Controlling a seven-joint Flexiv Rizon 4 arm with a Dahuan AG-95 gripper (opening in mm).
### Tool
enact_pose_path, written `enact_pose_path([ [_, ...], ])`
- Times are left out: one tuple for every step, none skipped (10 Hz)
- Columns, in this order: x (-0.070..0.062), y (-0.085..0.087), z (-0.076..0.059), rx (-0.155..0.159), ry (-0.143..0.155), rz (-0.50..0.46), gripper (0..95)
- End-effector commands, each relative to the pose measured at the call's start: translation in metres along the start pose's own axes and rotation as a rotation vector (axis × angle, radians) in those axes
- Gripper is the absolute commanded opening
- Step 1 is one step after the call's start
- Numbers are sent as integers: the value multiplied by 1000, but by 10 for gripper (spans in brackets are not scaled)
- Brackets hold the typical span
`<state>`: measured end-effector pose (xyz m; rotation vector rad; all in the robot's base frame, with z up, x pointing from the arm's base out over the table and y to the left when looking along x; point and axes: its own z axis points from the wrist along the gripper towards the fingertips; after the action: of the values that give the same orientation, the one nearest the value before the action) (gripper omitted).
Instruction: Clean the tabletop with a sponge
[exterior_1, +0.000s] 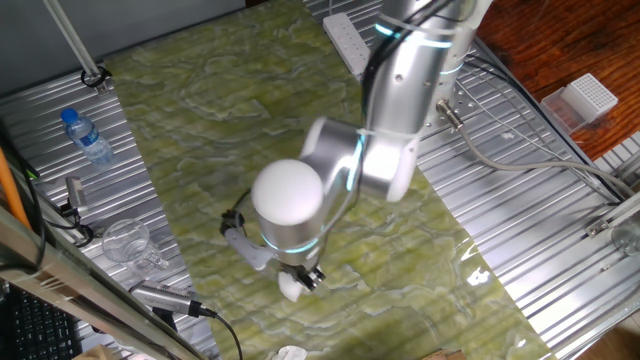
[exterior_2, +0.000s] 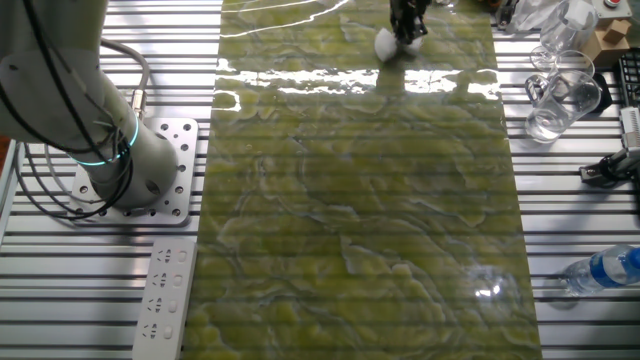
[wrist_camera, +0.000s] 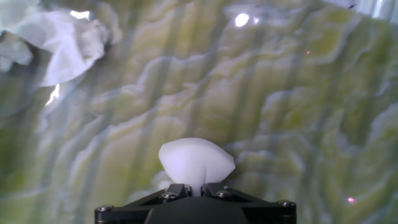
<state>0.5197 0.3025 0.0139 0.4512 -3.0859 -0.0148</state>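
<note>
The sponge (wrist_camera: 196, 163) is pinched between the two fingers of the gripper (wrist_camera: 196, 186); the block bulges out on both sides of the fingers, which indicates that it is squeezed around its middle. In one fixed view the sponge (exterior_1: 291, 287) is seen at the lower end of the arm, over the near end of the tabletop (exterior_1: 240, 130). In the other fixed view it (exterior_2: 388, 43) lies at the far end of the sheet (exterior_2: 360, 220), close to the strip of glare. Whether it is pressed onto the surface or held just above it cannot be determined from these views.

Risks judged from this position:

1. Loss of the sponge. The sponge is held across its middle. If the block is dragged with heavy downward pressure, it may be pulled out of the fingers by friction or folded under them.

2. Contact of the fingertips with the sheet. The sponge is soft; if it is compressed fully, the glossy surface may be scraped by the black fingers.

3. No contact at all. If the wipe is made too high, the sheet is passed over without being cleaned.

4. Displaced debris. A white crumpled scrap (wrist_camera: 65, 43) lies on the sheet, ahead and to the left in the hand view. It may be pushed along or snagged rather than cleared.

5. Shifting of the sheet. The sheet may be rucked by a hard lateral stroke, since no fastening is visible.
</note>
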Motion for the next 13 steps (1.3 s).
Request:
enact_pose_path([
  [1, 9, 1, 0, -1, 29, 0],
  [1, 12, 0, -2, 1, 42, 0],
  [1, 15, 0, -1, 2, 49, 0],
  [1, 15, 1, 4, 1, 44, 0],
  [1, 14, 2, 8, -1, 39, 0],
  [0, 12, 4, 13, -3, 31, 0],
  [0, 9, 5, 16, -3, 24, 0],
  [1, 4, 4, 16, -4, 10, 0],
  [1, 0, 3, 15, -4, 2, 0],
  [2, -3, 3, 17, -6, -5, 0],
  [2, -10, 6, 28, -10, -16, 0],
  [2, -17, 8, 30, -15, -29, 0],
  [3, -26, 8, 20, -16, -45, 0],
])
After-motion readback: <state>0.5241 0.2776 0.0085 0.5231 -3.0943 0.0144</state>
